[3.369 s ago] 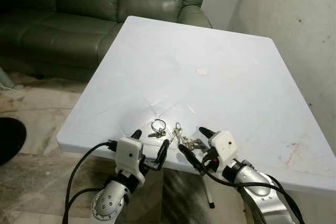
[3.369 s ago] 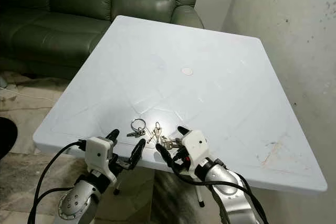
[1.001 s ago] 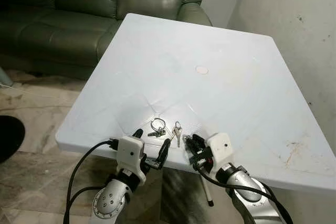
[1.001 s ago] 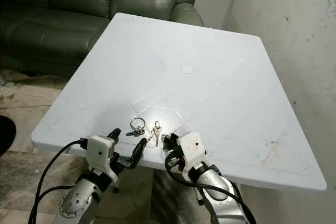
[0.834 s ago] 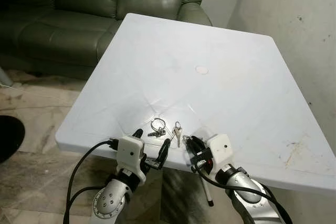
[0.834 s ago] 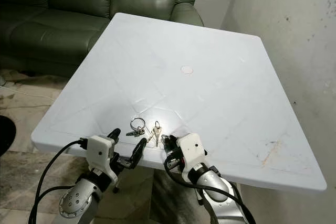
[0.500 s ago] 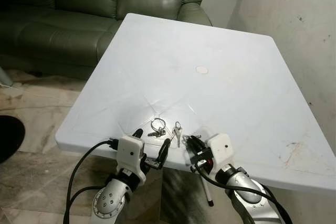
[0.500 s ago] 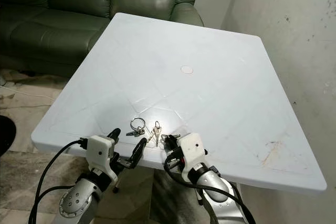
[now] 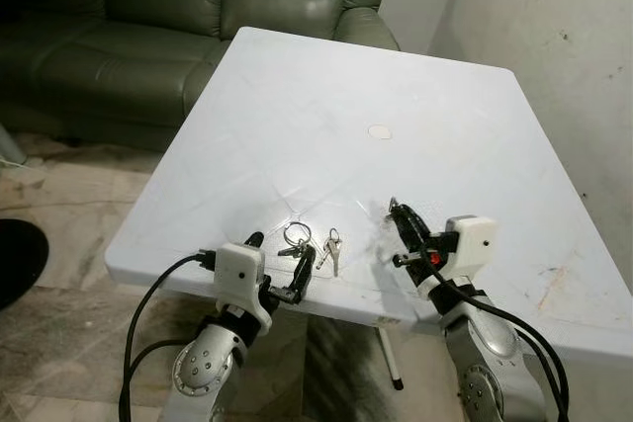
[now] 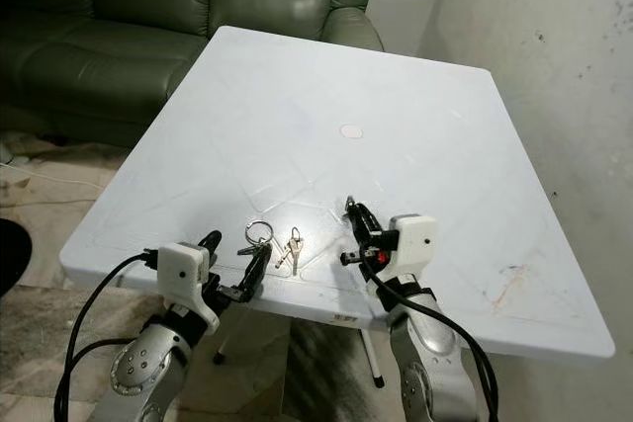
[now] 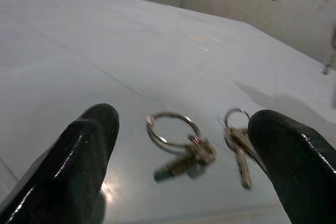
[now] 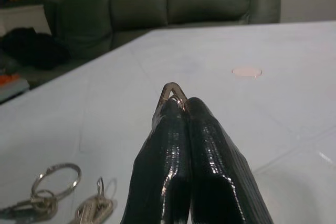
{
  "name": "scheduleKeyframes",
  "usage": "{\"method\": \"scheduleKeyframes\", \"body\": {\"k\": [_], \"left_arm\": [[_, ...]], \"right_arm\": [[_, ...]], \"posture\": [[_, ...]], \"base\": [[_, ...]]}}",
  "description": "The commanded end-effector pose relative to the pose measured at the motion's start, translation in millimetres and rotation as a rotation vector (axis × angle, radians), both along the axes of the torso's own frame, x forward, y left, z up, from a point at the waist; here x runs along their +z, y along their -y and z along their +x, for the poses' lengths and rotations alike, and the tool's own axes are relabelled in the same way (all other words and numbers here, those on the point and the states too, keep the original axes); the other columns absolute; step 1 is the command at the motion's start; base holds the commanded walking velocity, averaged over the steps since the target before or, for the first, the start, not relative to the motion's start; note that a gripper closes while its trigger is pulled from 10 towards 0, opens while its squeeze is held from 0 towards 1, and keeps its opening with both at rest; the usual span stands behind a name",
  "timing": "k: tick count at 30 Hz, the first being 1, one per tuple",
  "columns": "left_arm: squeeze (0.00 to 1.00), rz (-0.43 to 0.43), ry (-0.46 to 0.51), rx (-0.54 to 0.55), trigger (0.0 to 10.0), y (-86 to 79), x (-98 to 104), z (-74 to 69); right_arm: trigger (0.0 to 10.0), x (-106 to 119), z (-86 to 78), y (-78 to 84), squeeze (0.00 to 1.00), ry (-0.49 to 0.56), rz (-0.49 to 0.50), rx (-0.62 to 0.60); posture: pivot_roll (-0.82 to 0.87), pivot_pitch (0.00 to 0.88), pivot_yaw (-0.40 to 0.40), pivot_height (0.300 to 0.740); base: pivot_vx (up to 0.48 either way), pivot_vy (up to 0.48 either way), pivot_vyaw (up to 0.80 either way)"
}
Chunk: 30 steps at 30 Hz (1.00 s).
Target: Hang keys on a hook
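Right gripper (image 12: 177, 109) raised over the table (image 9: 297, 86), fingers pinched tight on a thin key ring (image 12: 171, 91). Two more key sets (image 9: 315, 243) flat near the front edge, by the left gripper's (image 11: 178, 145) wide-spread fingers. Light, slippery metal; likely best taken by the ring.

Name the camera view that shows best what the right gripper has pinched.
The right wrist view: the right gripper is shut on a metal ring poking past its fingertips. In the eye views that ring is a tiny glint at the raised tips. The left wrist view shows the two key sets on the table.
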<state>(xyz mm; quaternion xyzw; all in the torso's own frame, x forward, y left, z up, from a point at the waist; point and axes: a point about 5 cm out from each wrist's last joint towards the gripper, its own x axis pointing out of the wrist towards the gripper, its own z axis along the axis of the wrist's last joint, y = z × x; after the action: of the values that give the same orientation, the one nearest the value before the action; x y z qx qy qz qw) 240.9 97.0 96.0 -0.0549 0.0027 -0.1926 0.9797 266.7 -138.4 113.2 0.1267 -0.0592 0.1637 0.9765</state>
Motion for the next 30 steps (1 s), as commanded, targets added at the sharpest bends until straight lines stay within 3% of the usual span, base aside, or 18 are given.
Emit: {"method": "scheduleKeyframes", "body": {"k": [1, 2, 4, 5, 6, 7, 8, 14, 23, 30], "left_arm": [[0.00, 0.004, -0.016, 0.014, 10.0, -0.9, -2.1, 2.3], [0.00, -0.012, -0.015, 0.035, 10.0, -3.0, -0.2, 7.1], [0.00, -0.024, -0.009, 0.042, 10.0, -4.2, 2.2, 10.9], [0.00, -0.021, -0.001, 0.045, 10.0, -4.7, 3.6, 12.6], [0.00, -0.027, 0.009, 0.057, 10.0, -6.4, 6.5, 17.0], [0.00, -0.027, 0.009, 0.057, 10.0, -6.4, 6.5, 17.0], [0.00, -0.050, 0.019, 0.081, 10.0, -10.0, 11.2, 24.3], [0.00, -0.115, 0.045, 0.159, 10.0, -23.1, 20.4, 35.8], [0.00, -0.092, 0.043, 0.210, 10.0, -35.8, 11.7, 35.7], [0.00, -0.111, 0.041, 0.230, 10.0, -44.3, 15.5, 46.9]], "right_arm": [[0.0, 1.0, -0.7, 5.1, 0.00, 0.019, -0.003, -0.017], [1.4, 3.1, -0.6, 6.5, 0.00, 0.045, -0.004, -0.038], [1.8, 4.5, -0.4, 8.0, 0.00, 0.062, -0.003, -0.055], [3.6, 4.9, -0.1, 8.6, 0.00, 0.067, 0.000, -0.059], [8.6, 6.0, 1.6, 10.8, 0.00, 0.074, 0.007, -0.080], [8.6, 6.0, 1.6, 10.8, 0.00, 0.074, 0.007, -0.080], [10.0, 7.9, 5.0, 15.4, 0.00, 0.075, 0.010, -0.127], [10.0, 10.2, 4.8, 26.5, 0.00, 0.093, -0.030, -0.225], [10.0, -5.9, -4.4, 38.3, 0.00, 0.022, -0.075, -0.310], [10.0, -2.2, 3.0, 39.7, 0.00, 0.044, -0.112, -0.318]], "posture": [[0.05, 0.041, -0.115, 0.740], [0.05, 0.033, -0.111, 0.740], [0.05, 0.028, -0.110, 0.740], [0.05, 0.028, -0.110, 0.740], [0.05, 0.020, -0.107, 0.740], [0.05, 0.020, -0.107, 0.740], [0.05, 0.011, -0.104, 0.740], [0.04, 0.000, -0.096, 0.740], [0.03, 0.000, -0.089, 0.740], [0.03, 0.000, -0.089, 0.740]], "base": [[0.000, 0.000, 0.00], [0.000, 0.000, 0.00], [0.000, 0.000, 0.00], [0.000, 0.000, 0.00], [0.000, 0.000, 0.00], [0.000, 0.000, 0.00], [0.000, 0.000, 0.00], [0.000, 0.000, 0.00], [0.000, 0.000, 0.00], [0.000, 0.000, 0.00]]}}
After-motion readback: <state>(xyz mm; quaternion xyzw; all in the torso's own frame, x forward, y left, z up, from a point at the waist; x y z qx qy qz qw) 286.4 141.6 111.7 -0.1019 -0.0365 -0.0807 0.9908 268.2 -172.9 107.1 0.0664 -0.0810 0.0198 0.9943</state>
